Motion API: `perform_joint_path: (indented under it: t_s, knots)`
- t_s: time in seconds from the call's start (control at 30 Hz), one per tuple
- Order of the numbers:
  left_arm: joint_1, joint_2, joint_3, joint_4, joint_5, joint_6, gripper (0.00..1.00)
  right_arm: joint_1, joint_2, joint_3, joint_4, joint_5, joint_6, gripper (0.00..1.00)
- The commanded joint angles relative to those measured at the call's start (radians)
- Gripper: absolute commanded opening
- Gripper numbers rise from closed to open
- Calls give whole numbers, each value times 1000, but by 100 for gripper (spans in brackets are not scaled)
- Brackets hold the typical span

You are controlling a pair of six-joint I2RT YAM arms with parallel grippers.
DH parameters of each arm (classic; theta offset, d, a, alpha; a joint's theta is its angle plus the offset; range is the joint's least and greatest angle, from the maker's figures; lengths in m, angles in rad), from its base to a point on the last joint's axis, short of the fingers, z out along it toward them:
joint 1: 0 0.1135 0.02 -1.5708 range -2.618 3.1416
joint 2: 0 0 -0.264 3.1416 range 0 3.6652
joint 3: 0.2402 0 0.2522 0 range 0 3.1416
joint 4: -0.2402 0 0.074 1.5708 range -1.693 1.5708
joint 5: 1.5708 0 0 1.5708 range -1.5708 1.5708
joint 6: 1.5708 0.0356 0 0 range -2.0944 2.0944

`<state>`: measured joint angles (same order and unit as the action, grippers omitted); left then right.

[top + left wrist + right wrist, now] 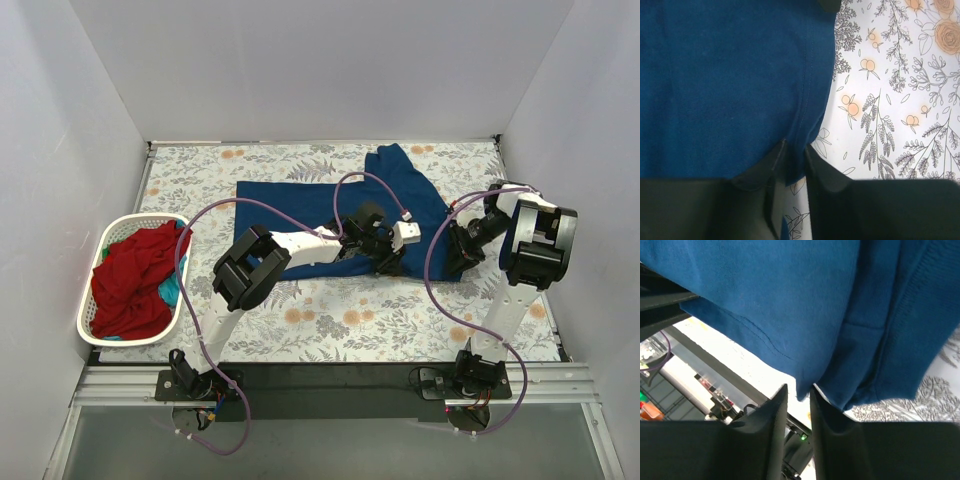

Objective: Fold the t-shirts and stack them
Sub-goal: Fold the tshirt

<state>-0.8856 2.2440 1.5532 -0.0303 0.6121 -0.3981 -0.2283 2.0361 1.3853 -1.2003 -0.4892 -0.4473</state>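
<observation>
The dark navy t-shirt point(300, 200) lies spread on the floral table cover point(350, 320), partly folded, with a bunched part at the back right. My left gripper point(385, 255) is over its near edge. In the left wrist view the jaws point(795, 146) stand narrowly open with the shirt's hem corner point(790, 170) between them. My right gripper point(462, 245) is at the shirt's right end. Its jaws point(798, 389) stand a little apart, a corner of the navy cloth point(790, 290) hanging between the tips. A red t-shirt point(130, 280) and a teal one point(172, 292) lie in the basket.
The white slatted laundry basket point(100, 250) stands at the left edge of the table. White walls close in the left, back and right sides. The arm bases and a metal rail point(320, 380) run along the near edge.
</observation>
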Motion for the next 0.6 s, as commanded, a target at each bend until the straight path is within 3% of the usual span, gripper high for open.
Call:
perform_joint_path:
  t_s: [0.0, 0.13, 0.57]
  knots:
    - [5, -49, 12, -29, 5, 24, 22, 6, 13, 11, -2, -35, 5, 23]
    - [7, -80, -36, -29, 12, 45, 26, 7, 6, 18, -2, -41, 2, 1]
    - [4, -118, -93, -46, 37, 91, 33, -3, -24, 47, -12, -74, -21, 1]
